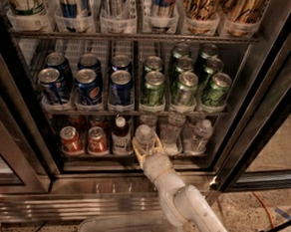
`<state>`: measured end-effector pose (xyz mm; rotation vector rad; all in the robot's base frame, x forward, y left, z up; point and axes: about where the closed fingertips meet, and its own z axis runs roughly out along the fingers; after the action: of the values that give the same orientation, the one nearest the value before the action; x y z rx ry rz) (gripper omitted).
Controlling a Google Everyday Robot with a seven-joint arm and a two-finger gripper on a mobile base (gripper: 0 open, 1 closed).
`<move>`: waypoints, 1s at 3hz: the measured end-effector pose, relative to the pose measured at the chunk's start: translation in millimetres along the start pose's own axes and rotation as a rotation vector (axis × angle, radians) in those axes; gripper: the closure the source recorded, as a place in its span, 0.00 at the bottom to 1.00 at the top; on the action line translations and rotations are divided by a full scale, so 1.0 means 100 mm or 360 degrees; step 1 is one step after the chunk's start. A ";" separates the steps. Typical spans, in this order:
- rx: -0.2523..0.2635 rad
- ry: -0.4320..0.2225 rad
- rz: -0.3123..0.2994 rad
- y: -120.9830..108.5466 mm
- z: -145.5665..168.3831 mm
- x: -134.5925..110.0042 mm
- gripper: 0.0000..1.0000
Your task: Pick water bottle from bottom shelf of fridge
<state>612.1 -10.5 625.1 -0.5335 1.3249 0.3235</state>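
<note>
Pale two-finger gripper (147, 149) at front of dark wire bottom shelf (108, 154), fingers (136, 156) at small clear white-capped water bottle (143, 136); reddish-brown liquid bottle (119, 136) at its 9 o'clock.

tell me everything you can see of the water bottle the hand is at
The water bottle is small and made of clear plastic, with a pale screw cap and colourless contents. It is at the front of the bottom shelf of the fridge, between a dark-liquid bottle and more clear bottles. The hand is at its lower body and hides its base. Whether the hand grips the bottle cannot be told.
</note>
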 end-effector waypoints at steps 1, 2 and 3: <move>-0.0050 0.0005 0.0016 0.04 -0.05 -0.12 1.00; -0.0231 0.0064 0.0138 0.18 -0.20 -0.33 1.00; -0.0435 0.0166 0.0295 0.34 -0.33 -0.39 1.00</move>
<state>558.2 2.7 652.1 -0.6644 1.4439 0.6436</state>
